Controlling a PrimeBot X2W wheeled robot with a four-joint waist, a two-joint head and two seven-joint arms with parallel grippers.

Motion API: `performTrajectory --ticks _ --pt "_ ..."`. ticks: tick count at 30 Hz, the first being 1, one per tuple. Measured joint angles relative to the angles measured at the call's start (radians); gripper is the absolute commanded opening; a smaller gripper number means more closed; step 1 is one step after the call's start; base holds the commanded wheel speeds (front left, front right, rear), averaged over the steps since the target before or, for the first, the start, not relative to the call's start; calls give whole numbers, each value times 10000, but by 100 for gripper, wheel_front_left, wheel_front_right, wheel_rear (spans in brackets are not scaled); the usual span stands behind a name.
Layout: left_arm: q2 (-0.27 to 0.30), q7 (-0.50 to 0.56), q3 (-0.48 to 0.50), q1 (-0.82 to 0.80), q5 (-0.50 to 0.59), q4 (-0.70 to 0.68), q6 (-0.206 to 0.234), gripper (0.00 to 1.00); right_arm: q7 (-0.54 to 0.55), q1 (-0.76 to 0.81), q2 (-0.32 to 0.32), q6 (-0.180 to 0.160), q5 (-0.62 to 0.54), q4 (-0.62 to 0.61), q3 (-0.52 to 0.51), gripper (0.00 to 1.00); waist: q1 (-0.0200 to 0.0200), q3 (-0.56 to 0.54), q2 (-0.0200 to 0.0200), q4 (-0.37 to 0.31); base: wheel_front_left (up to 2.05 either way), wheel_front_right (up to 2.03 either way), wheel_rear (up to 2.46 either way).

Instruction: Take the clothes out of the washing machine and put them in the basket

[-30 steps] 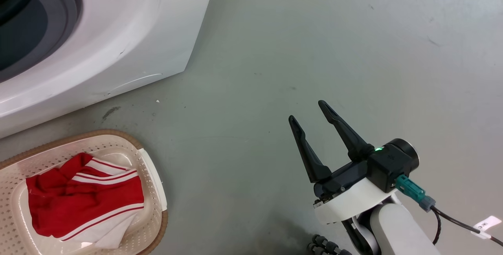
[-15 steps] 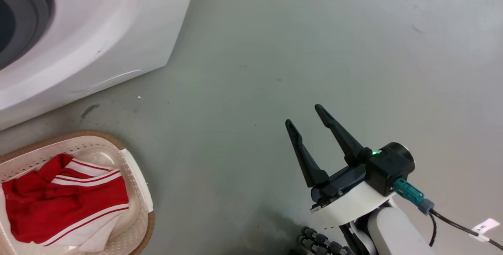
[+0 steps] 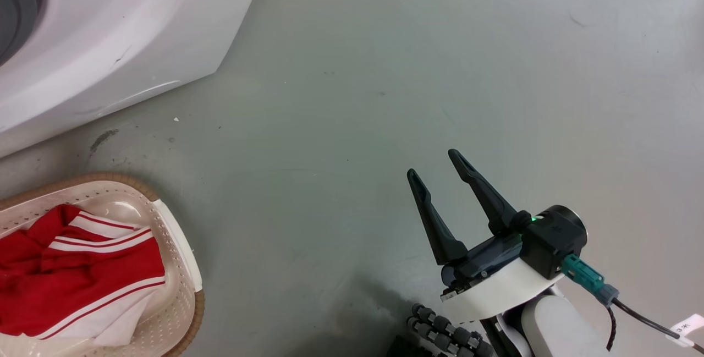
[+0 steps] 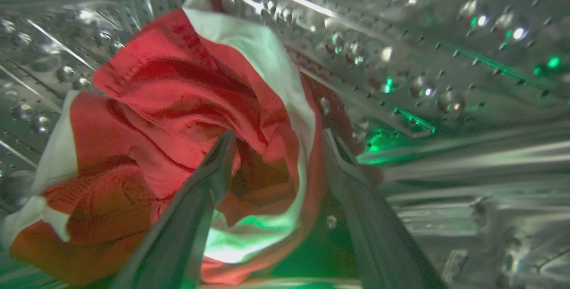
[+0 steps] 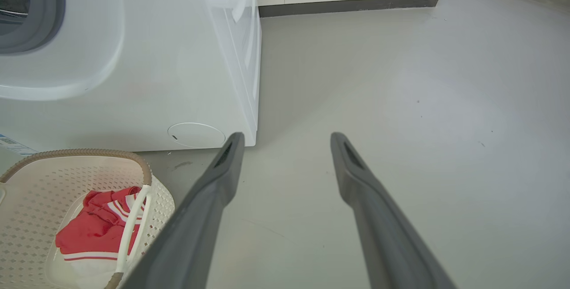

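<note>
One red garment (image 4: 178, 102) inside drum (image 4: 445, 35), bunched between left gripper's (image 4: 278, 132) spread jaws; right gripper (image 3: 433, 163) wide.

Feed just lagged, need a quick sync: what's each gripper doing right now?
Left gripper: open inside the washer drum, straddling a fold of the red garment, not clamped on it.
Right gripper: open and empty, above the floor.

Black two-fingered right claw (image 3: 433, 163), white wrist collar (image 3: 495, 291), teal plug (image 3: 580, 273)

Even daylight on floor (image 3: 385, 71); drum (image 4: 445, 35) dim, blurred, green-glinted.
</note>
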Motion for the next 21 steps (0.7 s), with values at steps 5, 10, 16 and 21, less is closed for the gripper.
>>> performTrajectory --ticks 5,10,16,21 --pt "119 897 -190 -142 -38 -38 -58 100 2 84 0 0 29 -65 -13 100 0 128 0 11 0 0 0" --pt "211 1582 -268 -243 -79 -117 -46 100 0 97 0 0 56 -92 -48 100 0 215 0 26 0 0 0" --pt "351 1776 -374 -242 -65 -389 52 33 0 185 0 -2 54 -123 -54 100 0 293 0 32 3 3 3" --pt "550 1569 -355 -226 -56 -573 180 0 2 186 0 0 46 -174 -23 100 0 340 0 30 4 4 4"
